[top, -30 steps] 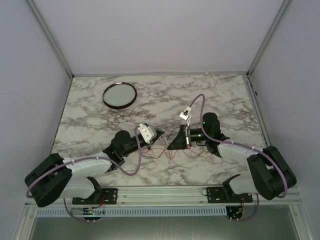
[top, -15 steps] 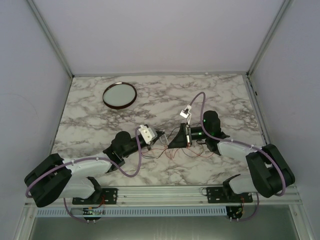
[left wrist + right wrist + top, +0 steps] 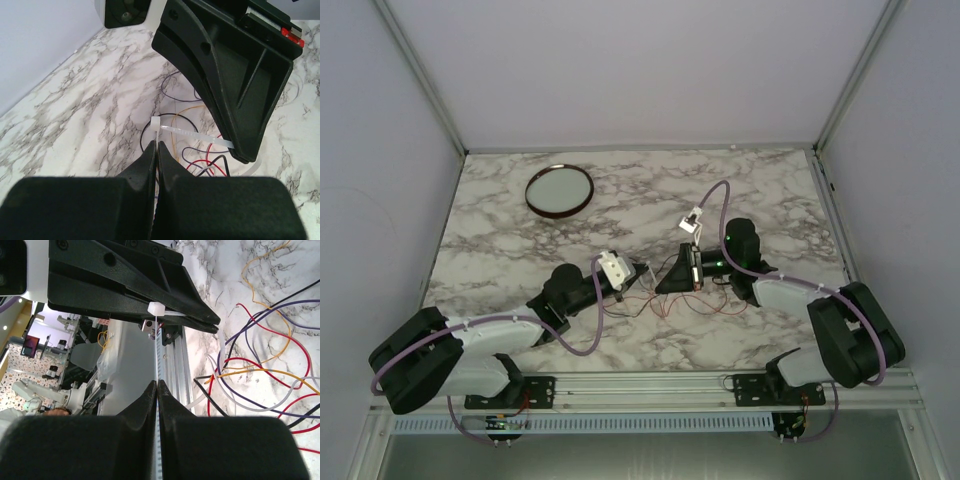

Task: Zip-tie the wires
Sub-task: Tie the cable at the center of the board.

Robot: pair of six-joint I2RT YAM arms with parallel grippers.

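Pale lilac walls (image 3: pixel 650 70) are enclosing the marble table (image 3: pixel 770 190); aluminium posts (image 3: pixel 420 75) are rising at eleven and one o'clock.

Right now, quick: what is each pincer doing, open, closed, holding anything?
Left pincer: closed on the zip tie strap.
Right pincer: closed on the same zip tie.

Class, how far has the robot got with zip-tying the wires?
Done: the white zip tie is picked up. In hand: the left gripper and right gripper are both shut on it. Left: the wires sprawl loose on the marble table, unbundled, with nothing cinched around them.
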